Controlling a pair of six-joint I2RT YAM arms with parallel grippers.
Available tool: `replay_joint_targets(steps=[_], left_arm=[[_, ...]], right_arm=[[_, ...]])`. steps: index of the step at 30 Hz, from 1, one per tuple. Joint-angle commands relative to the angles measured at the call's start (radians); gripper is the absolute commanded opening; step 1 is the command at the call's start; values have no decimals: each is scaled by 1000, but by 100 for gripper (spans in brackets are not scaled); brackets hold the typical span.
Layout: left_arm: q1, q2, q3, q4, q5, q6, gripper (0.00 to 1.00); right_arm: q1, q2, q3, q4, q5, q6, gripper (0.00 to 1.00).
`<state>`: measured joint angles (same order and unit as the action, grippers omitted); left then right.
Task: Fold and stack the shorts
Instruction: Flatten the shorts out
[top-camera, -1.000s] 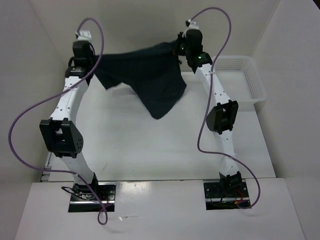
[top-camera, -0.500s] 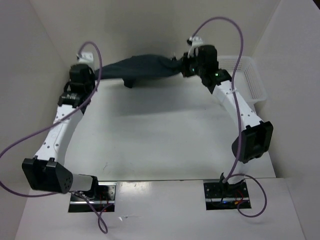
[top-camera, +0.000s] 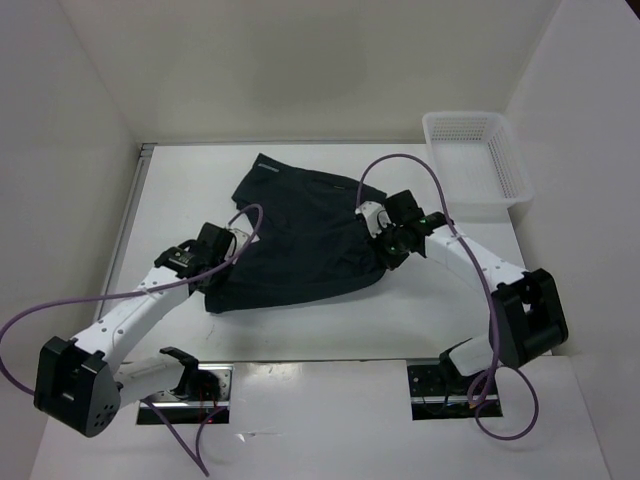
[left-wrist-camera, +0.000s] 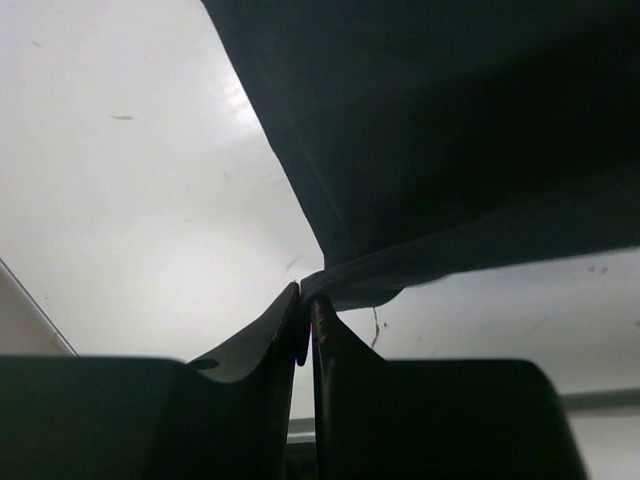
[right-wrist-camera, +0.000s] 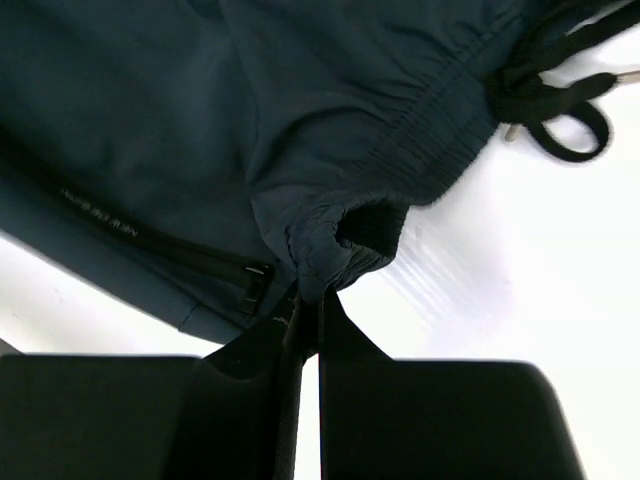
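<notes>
Corner of shorts (left-wrist-camera: 450, 150) in left hand (left-wrist-camera: 306, 305)

The shorts (top-camera: 300, 240) are thin, soft cloth, dark and matt, lying in slack creases. Their waistband (right-wrist-camera: 420, 130) is gathered and finely ribbed, and the drawcord (right-wrist-camera: 550, 95) is a thicker woven cord with pale tips. Small pale printed lettering (right-wrist-camera: 95, 212) runs beside one seam. The counter (top-camera: 300, 330) is smooth and white with a faint sheen and a few fine scuffs. The basket (top-camera: 470, 155) is white plastic mesh. The left gripper (left-wrist-camera: 307, 300) and the right gripper (right-wrist-camera: 308, 305) look like matt black plastic – the cable (top-camera: 400, 158) has a smooth purple sheath
</notes>
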<state>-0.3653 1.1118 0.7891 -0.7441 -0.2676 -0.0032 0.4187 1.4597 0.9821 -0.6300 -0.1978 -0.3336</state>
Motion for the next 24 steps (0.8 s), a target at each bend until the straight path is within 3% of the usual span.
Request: replay_joint_targets(steps=[1,4,6,10,12,13,14,18,22,24], left_arm=[[-23,-6,-30,-58,14,3,16],[-34,-6,-30,-99,33,3,22],[-34,-6,-8,-168,85,3,33],[-34,-15,84,-346,241,3,41],[-34,-29,134,-391,336,3,47],[-34,-42,143,-403,355,3,50],[-34,-43,144,-381,355,3,53],[-34,12,76,-100,129,3,55],[112,188,136,70,171,3,54],[100,201,148,81,200,3,55]], right_arm=[[8,-70,-23,-39,32,-102,7],[19,-84,-46,-85,44,-142,7],[46,-107,-59,-108,58,-191,7],[114,-153,-102,-223,83,-286,11],[135,-164,-102,-246,106,-304,24],[150,-173,-102,-272,119,-347,50],[164,-173,-102,-296,147,-338,62],[164,-237,-65,-421,198,-376,69],[144,-427,-45,-461,251,-469,76],[144,-498,-45,-397,274,-469,74]])
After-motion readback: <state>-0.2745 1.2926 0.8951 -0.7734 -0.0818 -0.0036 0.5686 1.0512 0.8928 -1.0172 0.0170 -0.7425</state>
